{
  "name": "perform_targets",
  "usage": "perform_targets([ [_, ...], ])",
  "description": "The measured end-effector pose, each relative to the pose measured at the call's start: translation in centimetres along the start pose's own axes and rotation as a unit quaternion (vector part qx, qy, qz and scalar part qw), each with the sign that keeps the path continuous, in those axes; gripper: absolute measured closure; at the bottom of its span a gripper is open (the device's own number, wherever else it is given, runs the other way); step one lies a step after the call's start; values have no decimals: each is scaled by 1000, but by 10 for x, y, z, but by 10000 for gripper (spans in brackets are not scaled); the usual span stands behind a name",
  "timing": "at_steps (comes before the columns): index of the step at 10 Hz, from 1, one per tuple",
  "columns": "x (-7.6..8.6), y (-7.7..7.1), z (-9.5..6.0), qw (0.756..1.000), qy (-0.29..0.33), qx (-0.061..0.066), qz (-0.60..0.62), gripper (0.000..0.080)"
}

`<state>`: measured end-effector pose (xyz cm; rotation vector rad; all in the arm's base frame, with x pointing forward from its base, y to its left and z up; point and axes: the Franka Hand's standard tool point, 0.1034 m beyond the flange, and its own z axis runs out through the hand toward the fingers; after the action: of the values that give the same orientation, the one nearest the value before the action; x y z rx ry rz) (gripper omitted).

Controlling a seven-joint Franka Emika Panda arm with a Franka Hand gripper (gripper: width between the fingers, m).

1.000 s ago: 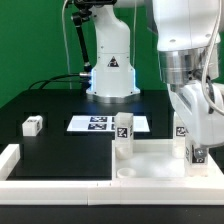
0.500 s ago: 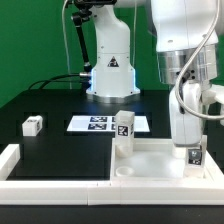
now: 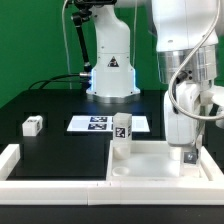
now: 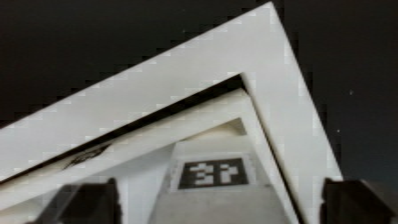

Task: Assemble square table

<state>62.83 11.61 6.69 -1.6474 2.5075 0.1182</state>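
Gripper (image 4: 203,205) seen released, fingers (image 4: 80,203) spread either side of tagged leg (image 4: 217,172), leg stood upright in square table top (image 3: 150,160).

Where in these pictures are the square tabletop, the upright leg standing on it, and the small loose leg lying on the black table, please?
Square tabletop (image 3: 150,160): exterior view, bare inner floor.
Upright leg (image 3: 122,131): exterior view, tagged front face.
Loose leg (image 3: 33,125): exterior view, its side face.

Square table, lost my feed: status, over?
Pincer open, straddling tagged leg at tabletop corner, exterior view's right. Second leg upright at the opposite corner. Third leg loose on mat. Nothing in the way.
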Motion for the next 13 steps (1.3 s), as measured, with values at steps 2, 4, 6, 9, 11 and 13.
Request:
perform_targets([
  [2, 0, 0, 0, 1000, 0, 0, -2, 157],
  [4, -7, 1, -11, 1000, -6, 5, -14, 151],
  [6, -15, -3, -44, 999, -23, 20, -29, 150],
  [9, -16, -4, -49, 999, -25, 23, -32, 150],
  [11, -16, -4, -49, 999, -25, 23, -34, 150],
  [13, -16, -4, -49, 999, -24, 22, -35, 150],
])
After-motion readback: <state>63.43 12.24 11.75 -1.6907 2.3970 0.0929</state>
